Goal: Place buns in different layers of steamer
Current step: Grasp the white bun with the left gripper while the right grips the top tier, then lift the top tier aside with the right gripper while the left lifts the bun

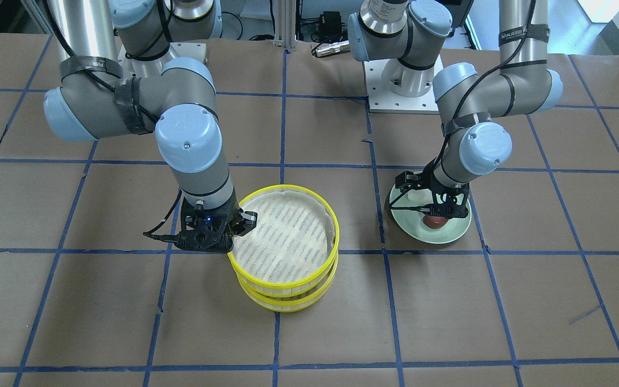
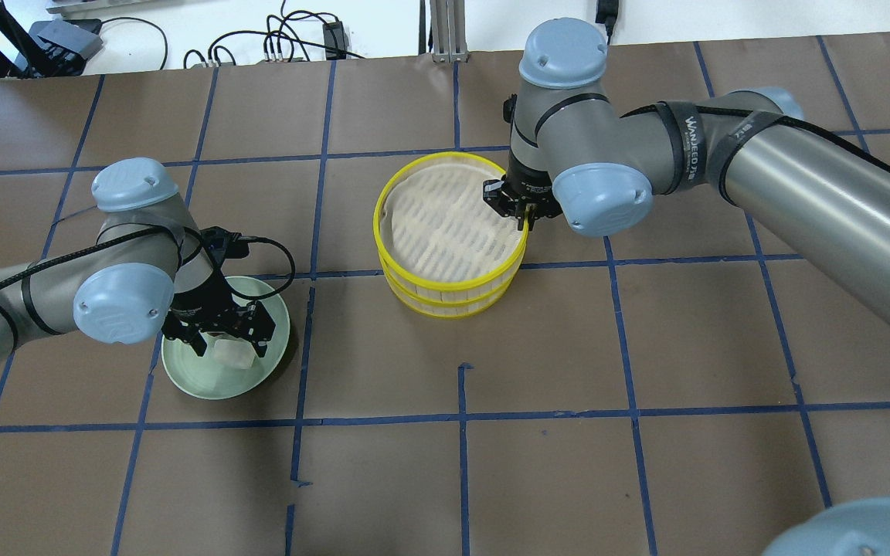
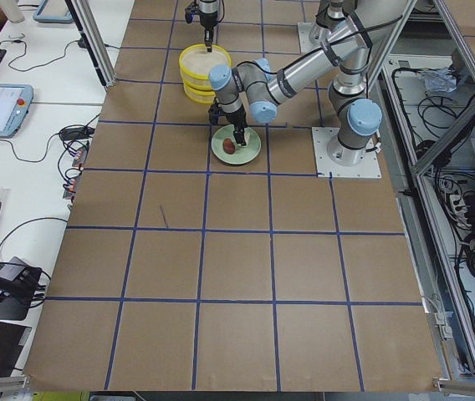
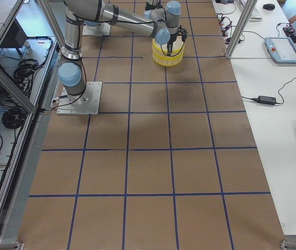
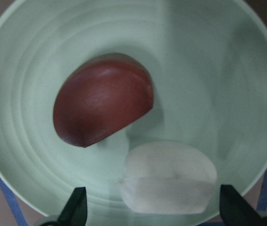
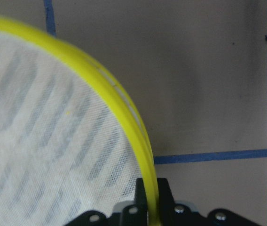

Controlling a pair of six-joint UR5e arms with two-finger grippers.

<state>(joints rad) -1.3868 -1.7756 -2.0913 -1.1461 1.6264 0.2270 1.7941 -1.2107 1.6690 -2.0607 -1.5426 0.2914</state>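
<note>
Two yellow-rimmed steamer layers stand stacked mid-table, the top layer (image 1: 332,215) (image 2: 429,157) on the lower layer (image 1: 288,304) (image 2: 453,309); the top floor holds nothing. My right gripper (image 1: 232,236) (image 2: 526,220) (image 6: 151,207) is shut on the top layer's yellow rim (image 6: 100,75). The white bun (image 5: 171,179) (image 2: 230,354) and the red-brown bun (image 5: 103,99) (image 1: 434,220) lie side by side on the pale green plate (image 5: 208,70) (image 2: 190,378). My left gripper (image 5: 152,212) (image 2: 225,347) is open, low over the plate, its fingers either side of the white bun.
Brown table with a blue tape grid. The plate (image 1: 449,235) sits about one grid square from the steamer stack, on the robot's left. Arm bases and cables are at the robot's edge of the table.
</note>
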